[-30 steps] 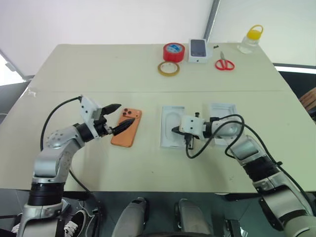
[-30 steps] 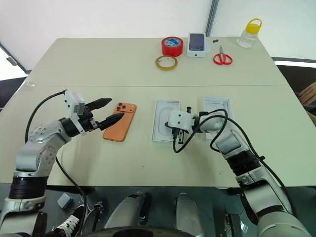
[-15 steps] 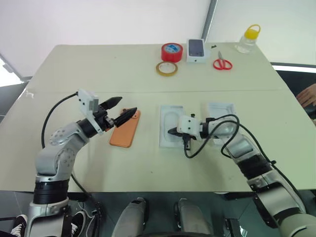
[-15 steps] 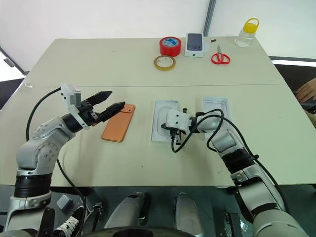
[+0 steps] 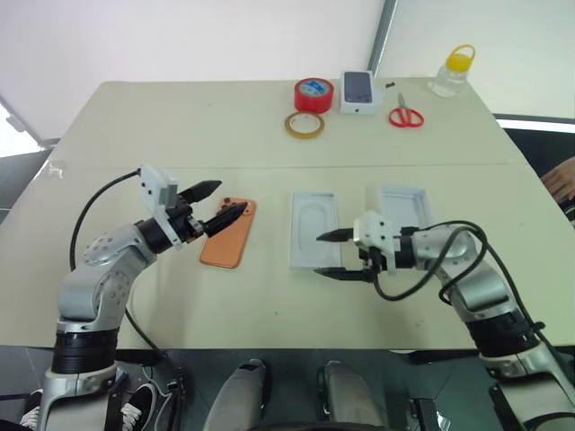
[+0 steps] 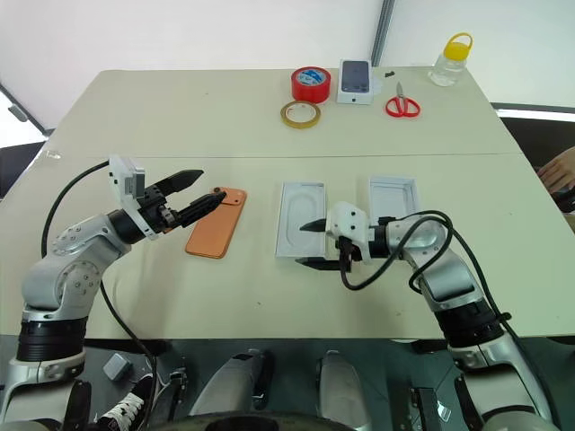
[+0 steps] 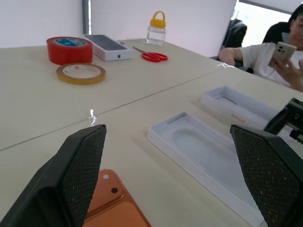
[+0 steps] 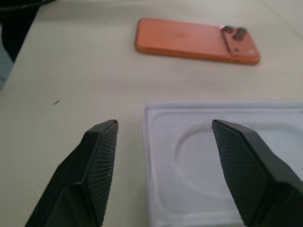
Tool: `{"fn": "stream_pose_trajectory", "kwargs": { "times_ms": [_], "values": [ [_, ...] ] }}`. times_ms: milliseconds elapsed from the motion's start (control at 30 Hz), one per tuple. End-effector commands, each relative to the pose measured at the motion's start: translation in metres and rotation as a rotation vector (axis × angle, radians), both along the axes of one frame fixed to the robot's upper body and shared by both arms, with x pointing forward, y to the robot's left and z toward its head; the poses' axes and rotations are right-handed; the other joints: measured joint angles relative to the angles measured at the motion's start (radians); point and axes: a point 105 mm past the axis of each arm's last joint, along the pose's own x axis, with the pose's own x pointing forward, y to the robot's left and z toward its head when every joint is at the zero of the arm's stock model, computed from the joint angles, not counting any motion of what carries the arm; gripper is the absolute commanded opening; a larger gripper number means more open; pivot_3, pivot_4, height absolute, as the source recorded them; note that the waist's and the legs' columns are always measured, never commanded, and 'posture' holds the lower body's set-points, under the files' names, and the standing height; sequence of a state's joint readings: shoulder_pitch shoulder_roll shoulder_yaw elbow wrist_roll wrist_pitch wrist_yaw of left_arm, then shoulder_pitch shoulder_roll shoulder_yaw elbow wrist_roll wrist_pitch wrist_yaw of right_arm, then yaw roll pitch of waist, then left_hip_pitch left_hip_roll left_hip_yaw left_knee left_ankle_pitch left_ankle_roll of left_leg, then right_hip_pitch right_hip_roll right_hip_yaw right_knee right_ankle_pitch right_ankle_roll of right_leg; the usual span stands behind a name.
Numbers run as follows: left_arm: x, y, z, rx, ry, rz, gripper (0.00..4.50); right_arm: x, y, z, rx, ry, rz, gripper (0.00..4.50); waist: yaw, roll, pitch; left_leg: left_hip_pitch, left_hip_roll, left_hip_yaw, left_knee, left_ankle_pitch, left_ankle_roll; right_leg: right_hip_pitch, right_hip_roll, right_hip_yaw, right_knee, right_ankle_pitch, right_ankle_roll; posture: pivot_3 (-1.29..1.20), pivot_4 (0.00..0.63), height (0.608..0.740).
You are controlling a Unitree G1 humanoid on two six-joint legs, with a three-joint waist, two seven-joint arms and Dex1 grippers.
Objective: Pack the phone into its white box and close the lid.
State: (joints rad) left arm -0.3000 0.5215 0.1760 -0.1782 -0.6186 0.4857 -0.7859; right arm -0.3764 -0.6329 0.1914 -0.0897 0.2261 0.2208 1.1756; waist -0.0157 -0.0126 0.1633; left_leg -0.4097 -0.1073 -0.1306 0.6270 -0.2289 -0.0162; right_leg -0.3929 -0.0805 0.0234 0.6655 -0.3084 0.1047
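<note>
The phone [image 5: 229,233] lies face down on the table [image 5: 180,126], lenses toward the far side, with the left gripper [image 5: 218,203] spread wide just over its far end and holding nothing. The box [image 5: 314,229] sits just right of the phone, empty, its moulded insert showing; the lid [image 5: 402,209] lies open side up beside it, farther right. The right gripper [image 5: 332,254] hovers at the box's near right corner, fingers apart and empty. The likely trouble is the pickup: the phone is thin and flat on the table, so the fingers could skate over its smooth back or pinch only one end, tilting it so that it drops short of the box. The box fits closely, so a skewed phone would ride on a wall, and the lid would then jam. The right gripper is close enough to nudge the light box out of line. Against a second ago, the right gripper, then shut and down on the box, has drawn back toward the robot and opened; the box is left bare. The left gripper hangs much as before, slightly rolled.
</note>
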Motion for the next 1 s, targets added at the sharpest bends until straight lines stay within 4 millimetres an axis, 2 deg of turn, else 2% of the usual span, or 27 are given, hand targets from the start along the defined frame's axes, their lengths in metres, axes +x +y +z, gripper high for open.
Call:
{"fn": "stream_pose_trajectory", "kwargs": {
  "times_ms": [33, 167, 267, 333, 633, 800, 1000],
  "values": [
    [-0.003, 0.001, 0.006, 0.031, -0.048, -0.011, 4.40, -0.010, 0.005, 0.001, -0.051, -0.092, 0.075, 3.43, -0.001, 0.000, 0.000, 0.000, 0.000, 0.000, 0.000, 0.000, 0.000, 0.000, 0.000, 0.000, 0.000, 0.000, 0.000, 0.00, 0.150, 0.740],
    [-0.002, 0.000, 0.005, 0.034, -0.047, -0.013, 4.40, -0.009, 0.009, -0.008, -0.053, -0.097, 0.072, 3.43, 0.001, 0.000, 0.000, 0.000, 0.000, 0.000, 0.000, 0.000, 0.000, 0.000, 0.000, 0.000, 0.000, 0.000, 0.000, 0.00, 0.150, 0.740],
    [-0.002, -0.002, 0.005, 0.036, -0.047, -0.015, 4.40, -0.005, 0.006, -0.017, -0.103, -0.116, 0.060, 2.63, 0.004, 0.000, 0.000, 0.000, 0.000, 0.000, 0.000, 0.000, 0.000, 0.000, 0.000, 0.000, 0.000, 0.000, 0.000, 0.00, 0.150, 0.740],
    [-0.002, -0.001, 0.005, 0.042, -0.050, -0.013, 4.40, -0.002, 0.008, -0.014, -0.078, -0.121, 0.044, 1.62, 0.004, 0.000, 0.000, 0.000, 0.000, 0.000, 0.000, 0.000, 0.000, 0.000, 0.000, 0.000, 0.000, 0.000, 0.000, 0.00, 0.150, 0.740],
    [-0.003, -0.004, 0.002, 0.047, -0.047, -0.017, 4.40, -0.002, 0.013, -0.016, -0.067, -0.128, 0.061, 1.62, 0.003, 0.000, 0.000, 0.000, 0.000, 0.000, 0.000, 0.000, 0.000, 0.000, 0.000, 0.000, 0.000, 0.000, 0.000, 0.00, 0.150, 0.740],
    [-0.002, -0.004, 0.003, 0.046, -0.049, -0.014, 4.40, 0.006, 0.017, -0.015, -0.071, -0.146, 0.043, 0.10, 0.002, 0.000, 0.000, 0.000, 0.000, 0.000, 0.000, 0.000, 0.000, 0.000, 0.000, 0.000, 0.000, 0.000, 0.000, 0.00, 0.150, 0.740],
    [0.000, -0.002, 0.003, 0.044, -0.048, 0.001, 4.40, 0.009, 0.013, -0.014, -0.081, -0.155, 0.045, 0.10, 0.003, 0.000, 0.000, 0.000, 0.000, 0.000, 0.000, 0.000, 0.000, 0.000, 0.000, 0.000, 0.000, 0.000, 0.000, 0.00, 0.150, 0.740]
  ]
}}
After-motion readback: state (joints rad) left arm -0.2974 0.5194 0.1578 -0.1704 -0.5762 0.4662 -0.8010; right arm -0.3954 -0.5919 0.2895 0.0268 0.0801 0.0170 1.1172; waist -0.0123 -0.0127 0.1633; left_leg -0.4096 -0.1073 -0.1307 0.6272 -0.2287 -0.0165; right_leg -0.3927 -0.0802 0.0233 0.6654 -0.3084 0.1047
